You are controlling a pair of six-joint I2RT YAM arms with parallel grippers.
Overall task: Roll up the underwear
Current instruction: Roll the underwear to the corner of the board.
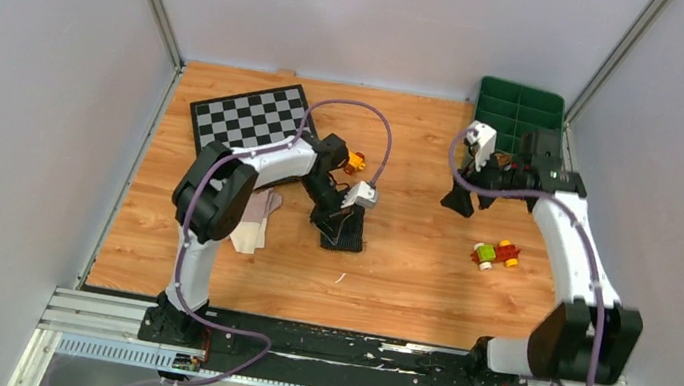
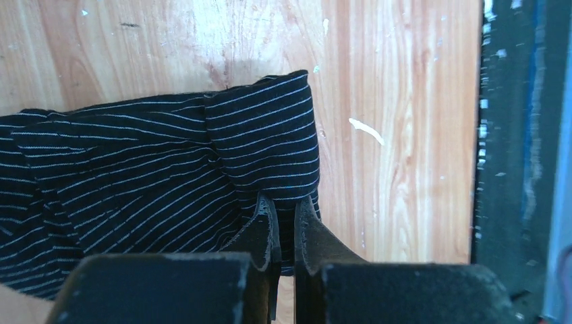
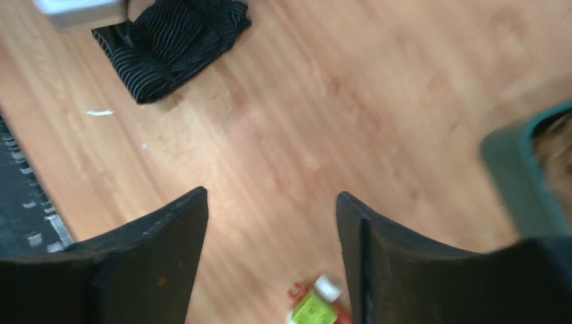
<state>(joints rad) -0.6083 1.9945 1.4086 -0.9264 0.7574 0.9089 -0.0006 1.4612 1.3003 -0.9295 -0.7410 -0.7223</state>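
Plainly, the piece in hand is the black underwear [image 2: 168, 169], a thin pin-striped knit lying crumpled on the desk [image 1: 407, 273], to the right of the checkerboard mat [image 1: 248, 114] and nearer the arm bases than it. The left tool [image 2: 284, 206] is clenched down on the corner of that cloth. Its two fingers stand almost together, with a sliver of striped fabric nipped between them. The right tool [image 3: 271, 196] is released, its jaws spread wide with nothing between them. It hangs over bare wood far to the right of the mat, well apart from the garment.

A second piece, the pale underwear [image 1: 258, 220], lies just on the near side of the mat, partly hidden under the left arm.

I judge the cloth to be very light, limp and stretchy. It will sag and fold wherever it is lifted, and it holds no shape of its own. It should not slip much on the wood or in the pads, and nothing about it is fragile. A pinch on a hem or a doubled edge, as now, is likely the firmest hold, since a single layer could pull thin. For rolling, a hold along one straight edge should keep the roll even, while the heaped folds want flattening first.
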